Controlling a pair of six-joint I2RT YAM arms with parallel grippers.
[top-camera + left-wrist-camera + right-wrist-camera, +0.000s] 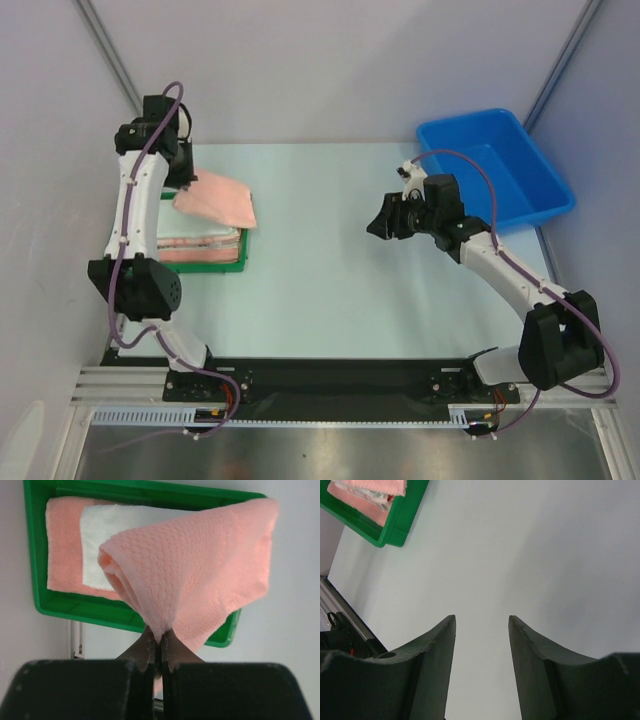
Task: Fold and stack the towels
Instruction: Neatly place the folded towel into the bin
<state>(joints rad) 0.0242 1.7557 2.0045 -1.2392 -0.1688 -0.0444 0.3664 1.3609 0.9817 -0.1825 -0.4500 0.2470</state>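
My left gripper (160, 636) is shut on an edge of a folded salmon-pink towel (200, 565) and holds it above the green tray (125, 615). In the top view this towel (220, 200) hangs over the tray's far right part, with the gripper (185, 180) at its left edge. In the tray lies a folded pink towel (62, 545) with a white towel (100, 535) on it. The stack's side (200, 247) shows in the top view. My right gripper (481, 620) is open and empty above bare table, also in the top view (380, 222).
A blue plastic bin (500, 165) stands at the back right. The green tray (215, 266) sits at the left, next to my left arm. In the right wrist view the tray's corner (395, 527) shows at top left, and a metal rail (345, 625) runs along the table's near edge.
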